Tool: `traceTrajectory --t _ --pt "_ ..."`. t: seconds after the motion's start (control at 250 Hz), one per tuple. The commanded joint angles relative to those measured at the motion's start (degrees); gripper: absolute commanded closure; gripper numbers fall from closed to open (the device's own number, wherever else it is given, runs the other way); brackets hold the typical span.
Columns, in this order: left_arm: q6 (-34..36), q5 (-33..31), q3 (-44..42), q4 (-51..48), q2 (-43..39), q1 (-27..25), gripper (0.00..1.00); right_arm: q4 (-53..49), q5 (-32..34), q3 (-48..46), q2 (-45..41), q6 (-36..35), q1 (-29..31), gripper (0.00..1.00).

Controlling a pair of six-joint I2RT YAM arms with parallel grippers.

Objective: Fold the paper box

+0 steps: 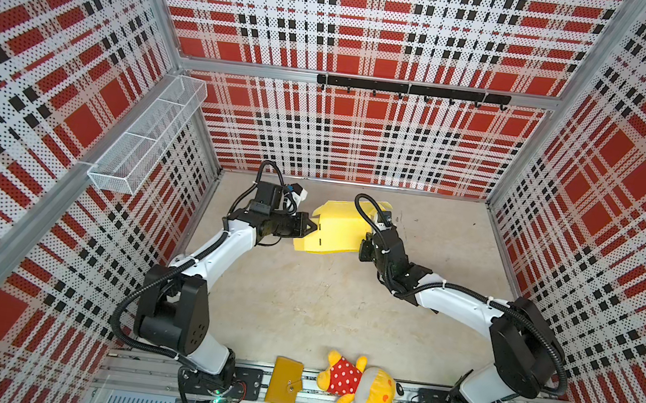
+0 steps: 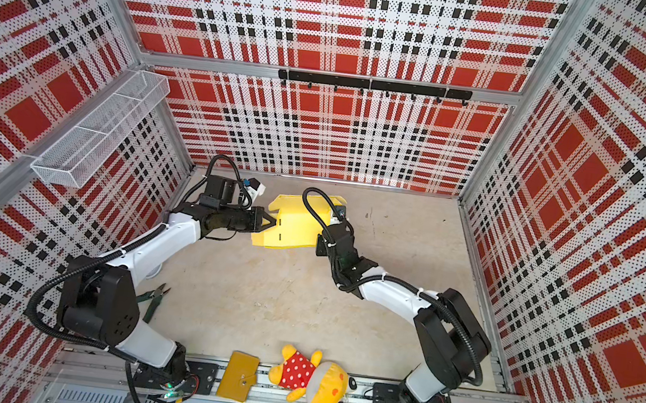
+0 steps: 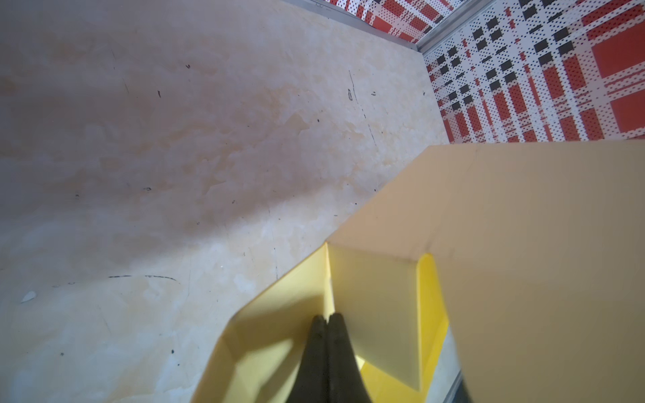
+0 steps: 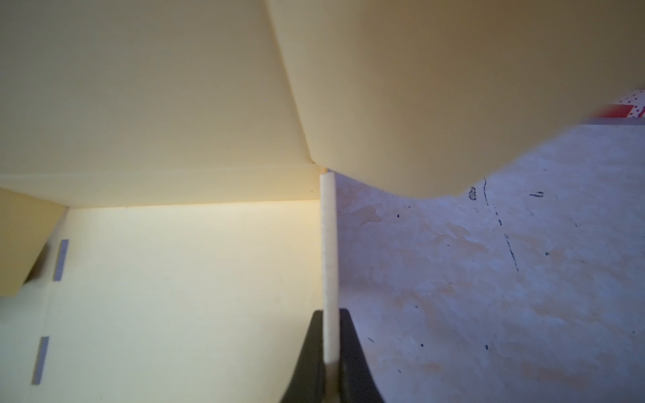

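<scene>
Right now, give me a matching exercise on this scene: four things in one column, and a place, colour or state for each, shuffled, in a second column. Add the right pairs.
Things:
1. paper box
2. wallet
3. plush toy
4. mesh basket

Descriptions:
A. hung on the left wall
B. wears a red dotted shirt
C. edge clamped in the right gripper
D. mustard yellow, lying on the front rail

Pairs: 1-C, 2-D, 3-B, 4-A
</scene>
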Motion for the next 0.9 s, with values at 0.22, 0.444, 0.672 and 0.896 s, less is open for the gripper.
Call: traceTrajectory --t 0.22,0.444,0.672,0.896 --pt "-5.15 4.05 1.07 5.22 -0.17 2.71 1.00 11.08 -0.83 0.86 4.88 -0.66 0.50 1.00" --pt "-6.39 5.99 -0.86 8.90 1.20 2.87 1.00 14.72 -2.40 0.24 8.27 1.37 0.50 1.00" --pt "-8.00 6.47 -2.85 11.55 3.10 3.17 1.00 16.07 -1.82 0.27 9.90 1.32 0.50 1.00" --pt "-10.93 7.29 -3.72 14.42 6.29 3.68 1.00 15.38 -2.54 1.86 11.89 1.36 0.50 1.00"
